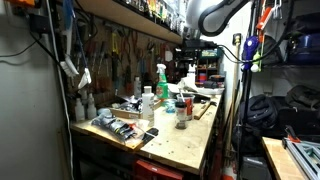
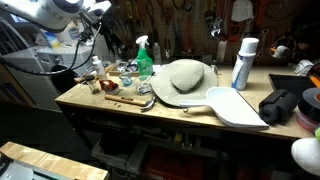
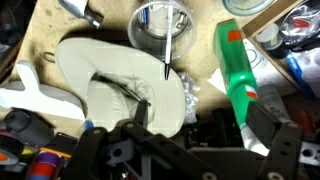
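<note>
My gripper (image 3: 200, 135) hangs high above a cluttered workbench and looks open and empty, its dark fingers spread at the bottom of the wrist view. Below it lie a cream hat (image 3: 110, 85), a clear glass jar (image 3: 160, 28) with a thin tool standing in it, and a green spray bottle (image 3: 238, 70). The hat (image 2: 185, 78) and the green spray bottle (image 2: 144, 57) also show in an exterior view. The arm's head (image 1: 190, 48) sits up near the shelf, apart from everything on the bench.
A white dustpan, a white spray can (image 2: 243, 62), a black bundle (image 2: 283, 105) and a hammer (image 2: 135, 100) lie on the wooden bench (image 2: 120, 118). Tools hang on the back wall. A shelf (image 1: 130, 15) runs overhead.
</note>
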Controlling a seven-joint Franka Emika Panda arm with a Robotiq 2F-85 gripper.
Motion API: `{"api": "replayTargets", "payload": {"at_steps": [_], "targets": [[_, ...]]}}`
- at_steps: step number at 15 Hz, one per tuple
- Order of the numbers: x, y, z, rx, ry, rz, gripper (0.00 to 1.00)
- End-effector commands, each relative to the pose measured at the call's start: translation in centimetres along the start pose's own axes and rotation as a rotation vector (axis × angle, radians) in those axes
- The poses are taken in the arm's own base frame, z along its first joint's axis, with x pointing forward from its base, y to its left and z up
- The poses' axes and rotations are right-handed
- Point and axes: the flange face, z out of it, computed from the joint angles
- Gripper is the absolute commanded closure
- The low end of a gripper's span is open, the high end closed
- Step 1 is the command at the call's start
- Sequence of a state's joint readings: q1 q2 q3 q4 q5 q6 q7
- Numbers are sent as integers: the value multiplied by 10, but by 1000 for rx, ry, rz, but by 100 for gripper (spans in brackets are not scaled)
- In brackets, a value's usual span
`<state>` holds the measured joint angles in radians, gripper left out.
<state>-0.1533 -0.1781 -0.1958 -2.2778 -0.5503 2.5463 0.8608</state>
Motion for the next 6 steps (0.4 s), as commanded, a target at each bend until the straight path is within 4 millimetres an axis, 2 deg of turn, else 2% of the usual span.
{"api": "replayTargets", "payload": {"at_steps": [1,3,4,5,6], "targets": [[-17,58,-34,180,63,-62,0],[-17,73,-44,281,83,-73,0],[-18,75,-48,332,84,-79,0],[-3,70,-38,236,85,-64,0],[-5,74,-42,270,87,-72,0]]}}
